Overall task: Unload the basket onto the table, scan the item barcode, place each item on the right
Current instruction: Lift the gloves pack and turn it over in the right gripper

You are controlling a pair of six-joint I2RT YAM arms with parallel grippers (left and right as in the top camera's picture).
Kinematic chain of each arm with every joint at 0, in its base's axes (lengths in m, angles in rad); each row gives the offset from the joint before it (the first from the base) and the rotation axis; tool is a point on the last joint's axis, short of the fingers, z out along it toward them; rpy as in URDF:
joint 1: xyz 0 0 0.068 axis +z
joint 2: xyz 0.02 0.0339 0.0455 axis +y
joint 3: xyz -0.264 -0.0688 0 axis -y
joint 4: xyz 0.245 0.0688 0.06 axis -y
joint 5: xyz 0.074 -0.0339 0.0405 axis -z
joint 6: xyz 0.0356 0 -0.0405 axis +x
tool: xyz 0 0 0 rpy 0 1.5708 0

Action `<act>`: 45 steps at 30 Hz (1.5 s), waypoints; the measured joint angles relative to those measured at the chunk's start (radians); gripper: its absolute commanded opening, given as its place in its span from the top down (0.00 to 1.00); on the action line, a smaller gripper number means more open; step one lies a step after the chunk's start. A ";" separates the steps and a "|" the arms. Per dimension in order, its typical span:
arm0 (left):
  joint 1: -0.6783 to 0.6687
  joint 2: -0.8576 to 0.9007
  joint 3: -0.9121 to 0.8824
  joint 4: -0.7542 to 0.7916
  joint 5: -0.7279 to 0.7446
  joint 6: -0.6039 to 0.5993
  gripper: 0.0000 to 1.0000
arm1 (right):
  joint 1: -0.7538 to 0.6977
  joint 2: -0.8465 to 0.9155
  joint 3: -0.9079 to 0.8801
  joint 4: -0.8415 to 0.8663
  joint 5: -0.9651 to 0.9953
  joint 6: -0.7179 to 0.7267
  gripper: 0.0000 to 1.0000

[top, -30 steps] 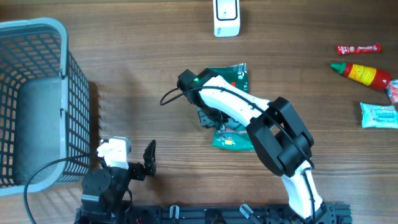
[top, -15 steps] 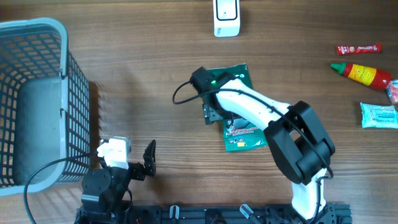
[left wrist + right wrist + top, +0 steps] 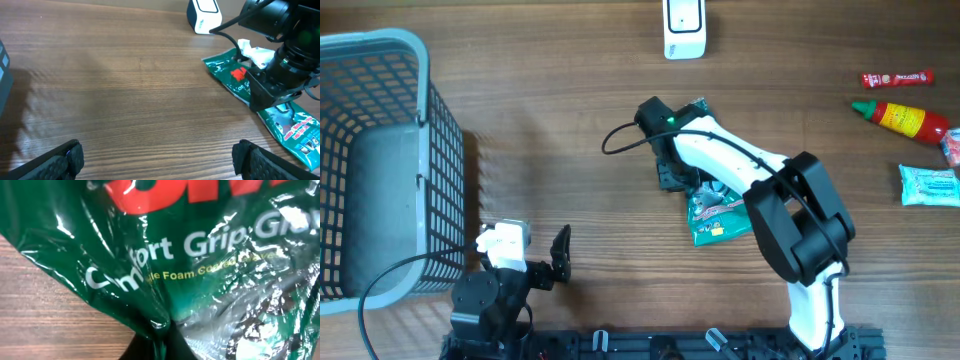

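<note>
Wooden tabletop (image 3: 520, 100) fills the overhead view. Near its middle is the green glove packet (image 3: 722, 218), below the white scanner (image 3: 684, 28). The right gripper (image 3: 672, 178) pinches a fold of the packet's film, jaws closed tight on it. The left gripper (image 3: 532, 252) is spread wide near the grey basket (image 3: 370, 42), holding nothing.

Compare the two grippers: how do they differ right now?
The left gripper stands wide open and empty; the right gripper is shut on the green packet. The left one sits near the basket; the right one reaches to mid-table. Both are black.
</note>
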 measured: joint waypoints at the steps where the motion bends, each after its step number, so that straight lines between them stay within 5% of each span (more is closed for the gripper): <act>1: 0.000 0.000 0.000 0.000 0.000 0.000 0.00 | -0.004 -0.001 0.001 0.000 -0.013 -0.058 0.95; 7: 0.000 0.000 0.000 0.000 0.000 0.000 0.00 | -0.039 -0.011 0.125 -0.225 -0.518 -0.349 0.95; 12: 0.000 0.000 0.000 0.000 0.000 0.000 0.00 | -0.105 -0.224 0.184 -0.271 -1.015 -0.515 0.96; 19: 0.000 0.000 0.000 -0.001 0.000 0.000 0.00 | -0.119 -0.225 0.004 -0.009 -1.316 -0.537 0.96; 26: 0.000 0.000 0.000 0.000 0.000 0.000 0.00 | -0.161 -0.211 -0.245 0.274 -1.277 -0.349 0.96; 27: 0.000 0.000 0.000 0.000 0.000 0.000 0.00 | -0.177 -0.211 -0.249 0.275 -1.270 -0.335 0.92; 29: 0.000 0.000 0.000 0.000 0.000 0.000 0.00 | -0.214 -0.211 -0.250 0.282 -1.242 -0.312 0.70; 34: 0.000 0.000 0.000 0.000 0.000 0.000 0.00 | -0.223 -0.211 -0.250 0.272 -1.083 -0.271 0.65; 37: 0.000 0.000 0.000 0.000 0.000 0.000 0.00 | -0.222 -0.211 -0.250 0.272 -1.036 -0.256 0.34; 45: 0.000 0.000 0.000 0.000 0.000 0.000 0.00 | -0.222 -0.211 -0.248 0.222 -0.970 -0.250 0.28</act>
